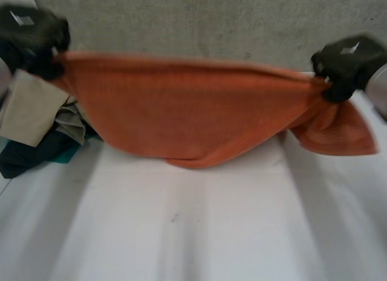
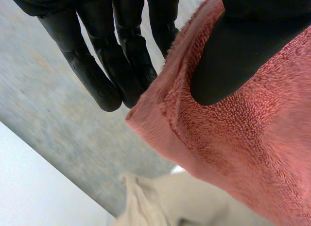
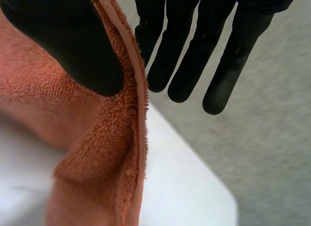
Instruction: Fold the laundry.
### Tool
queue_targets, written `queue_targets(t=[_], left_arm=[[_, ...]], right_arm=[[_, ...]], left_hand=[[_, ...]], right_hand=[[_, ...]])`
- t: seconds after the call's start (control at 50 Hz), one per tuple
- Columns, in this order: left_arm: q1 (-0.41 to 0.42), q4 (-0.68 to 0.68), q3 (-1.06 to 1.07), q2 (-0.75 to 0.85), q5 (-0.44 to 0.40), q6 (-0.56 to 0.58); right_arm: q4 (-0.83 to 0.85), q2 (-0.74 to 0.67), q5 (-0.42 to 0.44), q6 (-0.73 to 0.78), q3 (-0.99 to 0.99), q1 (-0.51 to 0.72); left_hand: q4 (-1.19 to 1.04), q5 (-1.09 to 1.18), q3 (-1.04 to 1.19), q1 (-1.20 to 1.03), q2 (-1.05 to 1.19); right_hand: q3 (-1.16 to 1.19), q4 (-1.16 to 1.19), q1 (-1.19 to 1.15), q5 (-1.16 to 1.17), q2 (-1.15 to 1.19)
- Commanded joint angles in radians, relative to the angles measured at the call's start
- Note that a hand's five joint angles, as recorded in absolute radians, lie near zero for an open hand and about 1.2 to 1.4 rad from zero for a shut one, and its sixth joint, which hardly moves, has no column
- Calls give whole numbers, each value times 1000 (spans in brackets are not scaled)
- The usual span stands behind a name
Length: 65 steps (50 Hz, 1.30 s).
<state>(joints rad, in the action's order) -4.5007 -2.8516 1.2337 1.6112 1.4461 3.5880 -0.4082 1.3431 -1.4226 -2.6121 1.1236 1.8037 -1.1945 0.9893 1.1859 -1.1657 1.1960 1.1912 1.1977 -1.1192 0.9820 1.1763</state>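
Note:
An orange towel [image 1: 199,112] hangs stretched between my two hands above the white table [image 1: 199,226], and its sagging lower edge reaches the tabletop. My left hand [image 1: 33,36] holds the towel's left top corner. In the left wrist view the thumb [image 2: 233,51] presses the towel [image 2: 252,148] against the straight fingers [image 2: 116,65]. My right hand [image 1: 347,63] grips the towel's edge, below which a flap of towel hangs. In the right wrist view the thumb [image 3: 73,41] pinches the towel's edge [image 3: 107,153] against the fingers [image 3: 194,56].
A pile of other laundry [image 1: 36,118], beige cloth over dark teal cloth, lies at the table's left edge under my left hand; the beige cloth [image 2: 146,201] also shows below the towel's corner. Grey floor [image 1: 199,21] lies beyond the table's far edge.

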Motion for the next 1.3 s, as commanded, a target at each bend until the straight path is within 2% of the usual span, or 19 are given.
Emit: queue_targets(t=[0.02, 0.1, 0.24, 0.3, 0.34, 0.4, 0.42, 0.46, 0.48, 0.5, 0.58, 0.64, 0.82, 0.9, 1.0, 1.12, 1.18, 1.22, 1.3], left_arm=[[24, 161, -152, 59, 22, -12], [40, 238, -233, 250, 50, 11], [77, 216, -448, 551, 83, 49], [98, 164, -630, 674, 93, 54], [112, 103, -770, 719, 93, 48], [118, 5, -882, 731, 83, 37], [118, -82, -936, 728, 83, 28], [120, -170, -959, 713, 91, 9], [123, -248, -950, 684, 96, -12], [123, -283, -938, 668, 99, -21], [124, -408, -832, 589, 94, -67], [117, -451, -716, 537, 83, -95], [72, -454, -364, 474, 86, -123], [58, -474, -179, 483, 73, -117], [44, -511, -59, 529, 43, -106], [18, -528, -8, 564, 34, -78], [6, -526, 4, 563, 33, -74], [-3, -523, 10, 552, 28, -78], [-20, -522, 26, 524, 28, -78]], right_arm=[[-173, -42, 22, 61, -180, -17], [-242, -181, 33, 171, -246, -9], [-229, -376, 28, 277, -323, 13], [-124, -470, 8, 276, -416, 25], [-16, -513, -34, 258, -505, 29], [130, -527, -82, 219, -588, 25], [235, -519, -113, 183, -619, 20], [334, -501, -133, 141, -624, 16], [382, -489, -134, 121, -619, 11], [464, -461, -131, 86, -602, 5], [611, -397, -102, 35, -523, -3], [634, -345, -67, 24, -437, -15], [577, -265, 86, 3, -118, -56], [568, -280, 184, -14, 80, -75], [600, -361, 247, -16, 205, -89], [602, -459, 235, -23, 214, -95], [592, -472, 206, -48, 200, -98], [586, -476, 171, -95, 183, -107], [533, -490, 94, -219, 136, -128]], left_hand=[[-202, 232, 210, -231, 200], [-202, 232, 210, -231, 200], [-202, 232, 210, -231, 200], [-202, 232, 210, -231, 200], [-202, 232, 210, -231, 200], [-202, 232, 210, -231, 200], [-202, 232, 210, -231, 200], [-202, 232, 210, -231, 200], [-202, 232, 210, -231, 200], [-202, 232, 210, -231, 200], [-202, 232, 210, -231, 200], [-202, 232, 210, -231, 200], [-202, 232, 210, -231, 200], [-202, 232, 210, -231, 200], [-202, 232, 210, -231, 200], [-202, 232, 210, -231, 200], [-202, 232, 210, -231, 200], [-202, 232, 210, -231, 200], [-202, 232, 210, -231, 200]], right_hand=[[205, 199, -277, 240, 220], [205, 199, -277, 240, 220], [205, 199, -277, 240, 220], [205, 199, -277, 240, 220], [205, 199, -277, 240, 220], [205, 199, -277, 240, 220], [205, 199, -277, 240, 220], [205, 199, -277, 240, 220], [205, 199, -277, 240, 220], [205, 199, -277, 240, 220], [205, 199, -277, 240, 220], [205, 199, -277, 240, 220], [205, 199, -277, 240, 220], [205, 199, -277, 240, 220], [205, 199, -277, 240, 220], [170, 163, -242, 204, 185], [12, 5, -84, 46, 26], [-208, -215, 136, -173, -193], [-326, -333, 254, -291, -311]])
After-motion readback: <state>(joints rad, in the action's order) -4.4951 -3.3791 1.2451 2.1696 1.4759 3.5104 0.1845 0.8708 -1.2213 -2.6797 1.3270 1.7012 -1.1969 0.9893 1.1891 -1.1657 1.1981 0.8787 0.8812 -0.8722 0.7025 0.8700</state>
